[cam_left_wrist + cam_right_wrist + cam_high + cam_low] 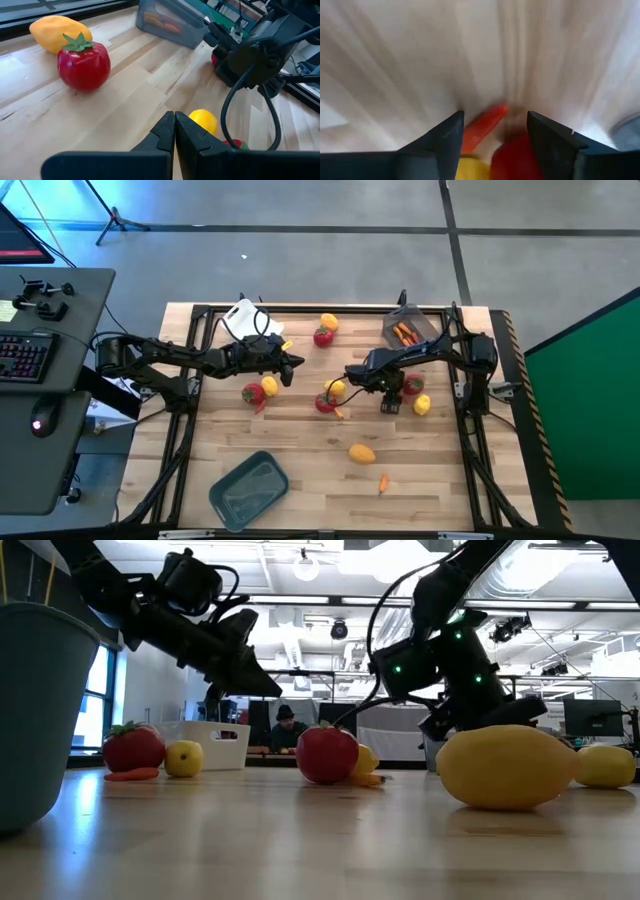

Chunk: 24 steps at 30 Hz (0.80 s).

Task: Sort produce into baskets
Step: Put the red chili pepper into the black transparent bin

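Three pieces of produce sit bunched at mid-table: a red fruit (326,402), a yellow fruit (335,388) and a thin orange piece (482,125). My right gripper (495,131) hangs to the right of them, fingers parted, another thin piece between the tips, nothing grasped. My left gripper (174,131) is clenched empty above the table, just left of this cluster. Baskets: dark grey one (408,329) at the far edge holding orange pieces, white one (241,318) far left, grey-blue one (249,488) at the near edge.
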Each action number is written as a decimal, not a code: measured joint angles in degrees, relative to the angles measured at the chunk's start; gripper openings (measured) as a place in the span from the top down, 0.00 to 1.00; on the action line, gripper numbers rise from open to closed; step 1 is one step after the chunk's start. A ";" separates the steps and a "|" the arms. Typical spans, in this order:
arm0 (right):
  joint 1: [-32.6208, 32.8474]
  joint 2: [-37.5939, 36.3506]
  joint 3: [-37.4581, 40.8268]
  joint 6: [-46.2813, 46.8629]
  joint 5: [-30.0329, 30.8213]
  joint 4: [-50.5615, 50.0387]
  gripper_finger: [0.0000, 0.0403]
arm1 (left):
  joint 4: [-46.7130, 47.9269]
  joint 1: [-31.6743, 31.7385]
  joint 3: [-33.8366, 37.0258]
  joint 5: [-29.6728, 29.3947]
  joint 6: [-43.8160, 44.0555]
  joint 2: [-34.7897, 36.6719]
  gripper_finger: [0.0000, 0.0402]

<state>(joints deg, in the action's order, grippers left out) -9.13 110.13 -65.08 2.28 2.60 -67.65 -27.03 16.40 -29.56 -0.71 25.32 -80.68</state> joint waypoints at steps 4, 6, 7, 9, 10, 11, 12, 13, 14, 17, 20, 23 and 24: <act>0.00 0.00 0.00 -0.90 -1.20 -0.27 0.53 | 0.48 0.00 0.00 0.00 0.00 0.00 1.00; 0.00 0.00 0.00 -1.28 -2.73 -1.28 0.53 | 0.48 0.00 0.00 0.00 0.00 0.00 1.00; 0.00 -0.02 0.00 -1.27 -3.24 -1.39 0.53 | 0.46 0.00 0.00 0.00 0.00 0.00 1.00; 0.00 -0.02 0.00 -1.48 -3.78 -1.44 0.54 | 0.46 0.00 0.00 0.00 0.00 0.00 1.00; 0.00 -0.04 0.00 -2.09 -3.95 -1.48 0.55 | 0.46 0.00 0.00 0.00 0.00 0.00 1.00; 0.00 -0.05 0.00 -2.52 -4.24 -1.49 0.56 | 0.46 0.00 0.00 0.00 0.00 0.00 1.00; 0.00 -0.05 0.00 -2.77 -4.54 -1.46 0.57 | 0.46 0.00 0.00 0.00 0.00 0.00 1.00; 0.00 -0.05 0.00 -2.81 -4.84 -1.45 0.59 | 0.46 0.00 0.00 0.00 0.00 0.00 1.00; 0.00 -0.05 0.00 -2.92 -5.05 -1.46 0.61 | 0.46 0.00 0.00 0.00 0.00 0.00 1.00; -0.02 -0.07 0.00 -3.01 -6.27 -1.54 0.69 | 0.44 0.00 0.00 0.00 0.00 0.00 1.00; 0.00 -0.09 0.00 -3.76 -7.59 -1.56 0.77 | 0.45 0.00 0.00 0.00 0.00 0.00 1.00; 0.00 -0.09 -0.02 -3.82 -7.61 -1.80 0.85 | 0.44 0.00 0.00 0.02 0.00 0.00 1.00; 0.00 -0.09 -0.02 -3.82 -7.61 -1.98 0.88 | 0.44 0.00 0.00 0.00 0.00 0.00 1.00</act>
<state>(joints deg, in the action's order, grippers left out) -9.13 110.04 -65.10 -1.54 -5.02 -69.63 -26.59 16.40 -29.56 -0.71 25.32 -80.68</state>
